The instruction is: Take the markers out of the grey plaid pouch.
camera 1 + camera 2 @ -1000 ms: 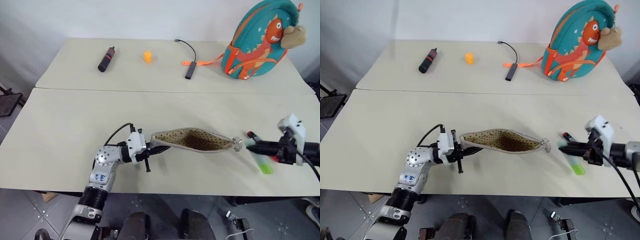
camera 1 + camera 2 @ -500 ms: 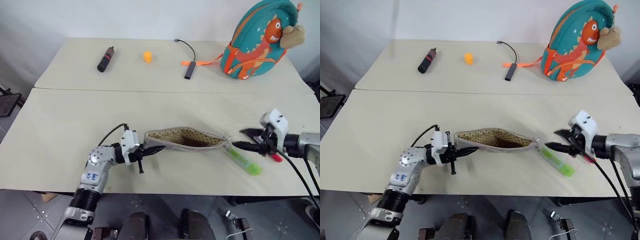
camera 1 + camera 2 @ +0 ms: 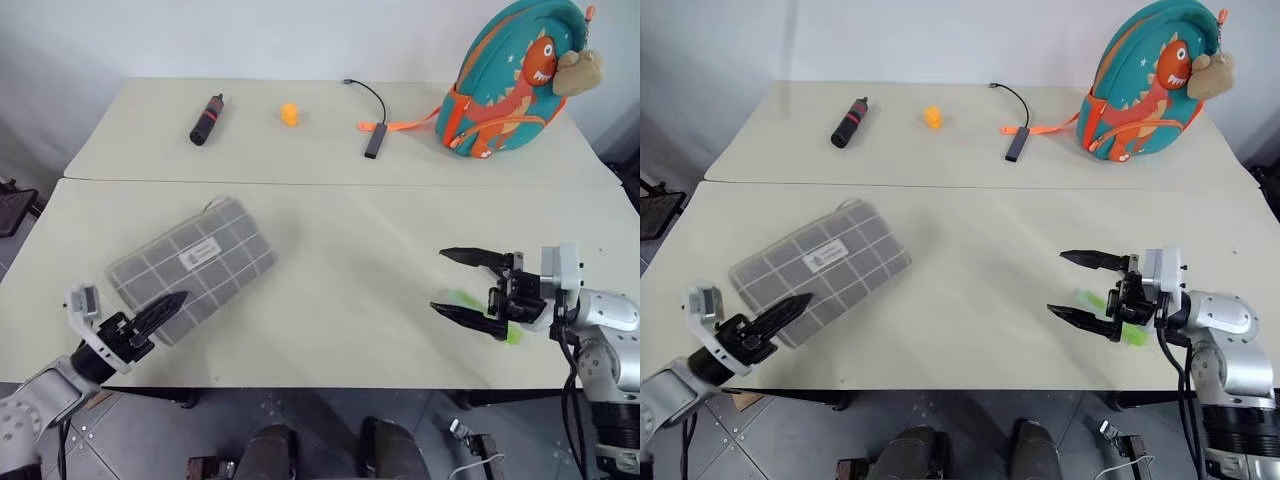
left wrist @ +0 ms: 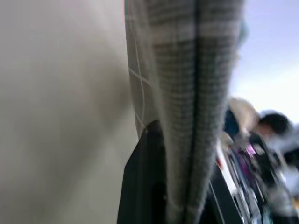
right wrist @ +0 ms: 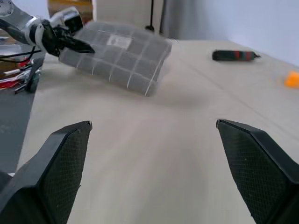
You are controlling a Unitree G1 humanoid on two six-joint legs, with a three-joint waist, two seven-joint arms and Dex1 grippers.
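A: The grey plaid pouch [image 3: 190, 259] looks like woven cloth, matt, with thin white grid lines. And the table [image 3: 350, 250]?

B: Smooth, matt beige laminate. The right hand [image 3: 467, 289] has black textured plastic fingers; the dinosaur backpack [image 3: 510, 75] is cloth.

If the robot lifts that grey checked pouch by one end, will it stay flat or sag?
The grey plaid pouch would probably sag: it is soft fabric, and the left gripper pinches only one edge. It looks flat and thin, so likely light. The cloth should not slip easily between the shut fingers.
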